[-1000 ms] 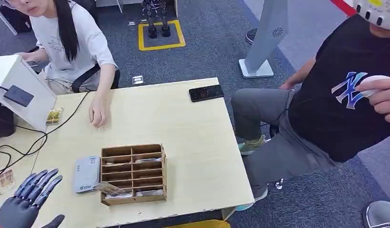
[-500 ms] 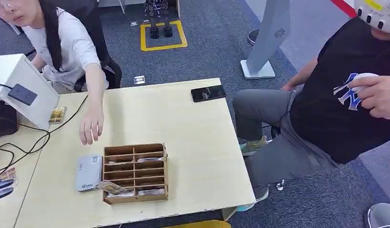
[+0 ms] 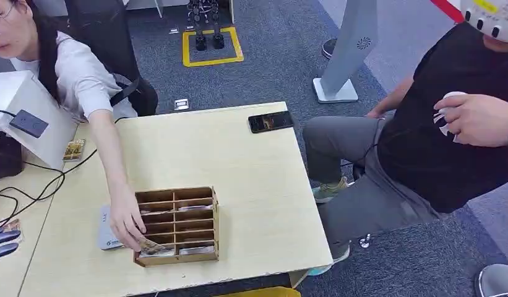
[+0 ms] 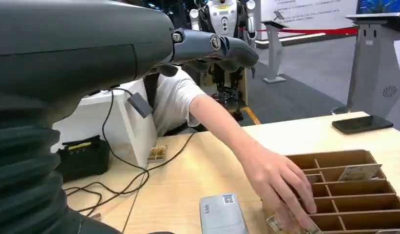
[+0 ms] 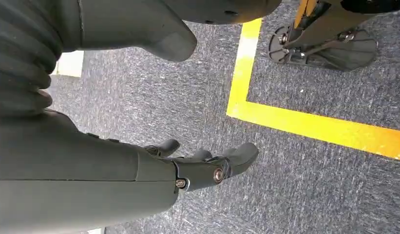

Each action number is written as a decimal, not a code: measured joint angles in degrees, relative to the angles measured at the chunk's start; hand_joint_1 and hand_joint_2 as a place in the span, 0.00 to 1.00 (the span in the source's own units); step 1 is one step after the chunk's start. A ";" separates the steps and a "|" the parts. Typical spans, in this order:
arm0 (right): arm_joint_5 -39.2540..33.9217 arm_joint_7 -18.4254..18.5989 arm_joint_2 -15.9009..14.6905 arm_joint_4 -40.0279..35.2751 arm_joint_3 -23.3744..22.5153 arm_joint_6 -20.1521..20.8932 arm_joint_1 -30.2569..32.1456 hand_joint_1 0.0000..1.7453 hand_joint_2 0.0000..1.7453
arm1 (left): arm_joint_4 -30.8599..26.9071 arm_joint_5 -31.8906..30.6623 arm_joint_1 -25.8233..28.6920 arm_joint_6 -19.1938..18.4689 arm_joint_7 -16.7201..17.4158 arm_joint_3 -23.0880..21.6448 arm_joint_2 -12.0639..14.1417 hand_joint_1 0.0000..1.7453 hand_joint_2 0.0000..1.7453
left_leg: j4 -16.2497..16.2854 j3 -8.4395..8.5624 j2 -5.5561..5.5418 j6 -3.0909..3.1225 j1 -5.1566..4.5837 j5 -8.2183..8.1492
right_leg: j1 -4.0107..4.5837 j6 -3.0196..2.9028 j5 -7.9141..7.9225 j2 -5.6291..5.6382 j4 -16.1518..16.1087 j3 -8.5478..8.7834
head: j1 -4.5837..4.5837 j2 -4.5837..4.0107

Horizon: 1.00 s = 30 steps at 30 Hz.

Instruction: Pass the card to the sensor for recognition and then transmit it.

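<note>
At the far left edge of your head view, the left hand (image 3: 2, 242) shows as a few dark fingertips over the table's edge; its fingers are apart and it grasps nothing. Behind it stands a white slanted stand (image 3: 25, 102) with a small black pad (image 3: 28, 123) on its face, cabled to a black device (image 3: 4, 158) beside it. A small gold packet (image 3: 73, 149) lies at the stand's foot.

Moving right, a grey card reader (image 3: 107, 229) lies flat on the light wooden table (image 3: 239, 179), just beside the wooden compartment box (image 3: 177, 226). A person in a white shirt leans in from the far side, and that person's hand (image 3: 129, 219) reaches over the reader to the box's near left corner, fingers touching the card (image 3: 151, 247) that sticks out of the nearest left slot. Other cards lie in other slots.

Farther right, a black phone (image 3: 270, 121) lies near the table's far edge. A seated person in a black shirt (image 3: 437, 142) holds a white object.

In your right wrist view, the right hand (image 5: 207, 163) hangs over blue-grey carpet by a yellow floor line (image 5: 305, 126), fingers loosely extended, released and holding nothing.
</note>
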 joint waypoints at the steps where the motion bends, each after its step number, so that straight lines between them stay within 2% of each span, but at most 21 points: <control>1: 0.00 0.00 0.00 0.00 0.00 0.00 0.00 0.00 1.00 | 0.00 0.00 0.00 0.00 0.00 -0.02 0.15 0.00 1.00 | 0.00 0.00 0.00 0.00 0.00 0.00 | 0.00 0.00 0.00 0.00 0.00 0.00 | -0.04 0.00; 10: 0.00 0.00 0.00 0.00 0.00 0.00 -0.01 0.00 1.00 | 0.00 0.04 0.02 0.00 0.13 -0.04 0.72 0.00 1.00 | 0.00 -0.01 0.00 0.00 -0.01 0.00 | -0.01 0.00 0.00 0.00 -0.01 -0.01 | -0.04 0.00; 15: 0.00 0.00 0.00 0.00 0.00 0.00 -0.04 0.00 1.00 | 0.37 -0.23 -1.58 1.44 0.53 -1.67 2.66 0.00 1.00 | 0.00 0.00 -0.01 0.00 -0.02 0.00 | -0.02 0.00 0.00 -0.02 -0.01 0.00 | 0.00 0.00; 20: 0.76 -0.02 0.00 0.00 0.00 0.11 -0.11 0.00 1.00 | 4.48 -3.39 -9.17 3.30 -0.35 -11.83 5.44 0.00 1.00 | 0.00 0.03 -0.02 -0.03 -0.02 0.05 | -0.02 0.00 0.01 -0.04 0.00 0.03 | -0.04 0.00; 22: 0.81 0.00 0.02 0.00 0.00 0.20 -0.17 0.00 1.00 | 6.93 -5.69 -14.98 3.23 -0.83 -17.02 5.55 0.00 1.00 | 0.00 0.03 -0.08 -0.03 -0.02 0.07 | -0.02 0.00 0.02 -0.09 0.00 0.07 | -0.02 0.00; 24: 0.81 -0.02 0.02 0.00 0.00 0.20 -0.24 0.00 1.00 | 9.04 -7.27 -18.44 3.13 -1.31 -22.28 5.51 0.00 1.00 | 0.00 0.05 -0.05 -0.04 -0.02 0.06 | -0.02 -0.06 0.06 -0.05 0.00 0.06 | -0.02 0.00; 26: 0.92 0.00 0.02 0.00 0.00 0.26 -0.19 0.00 1.00 | 11.46 -11.63 -23.84 3.10 -1.77 -26.37 4.61 0.00 1.00 | 0.00 0.02 -0.09 -0.03 -0.05 0.07 | -0.04 -0.05 0.07 -0.10 0.00 0.05 | 0.00 0.00; 28: 1.07 0.00 0.04 -0.02 0.00 0.26 -0.35 0.00 1.00 | 16.12 -16.88 -30.79 3.87 -2.93 -32.73 2.07 0.00 1.00 | 0.00 0.04 -0.30 0.02 -0.10 0.11 | -0.08 -0.03 0.05 -0.27 0.00 0.12 | -0.04 0.00; 30: 1.11 0.00 0.11 -0.02 0.00 0.30 -0.53 0.00 1.00 | 19.72 -18.73 -34.40 4.24 -3.10 -38.45 0.83 0.00 1.00 | 0.00 0.02 -0.28 0.01 -0.07 0.11 | -0.06 -0.04 0.06 -0.26 0.00 0.09 | -0.05 0.00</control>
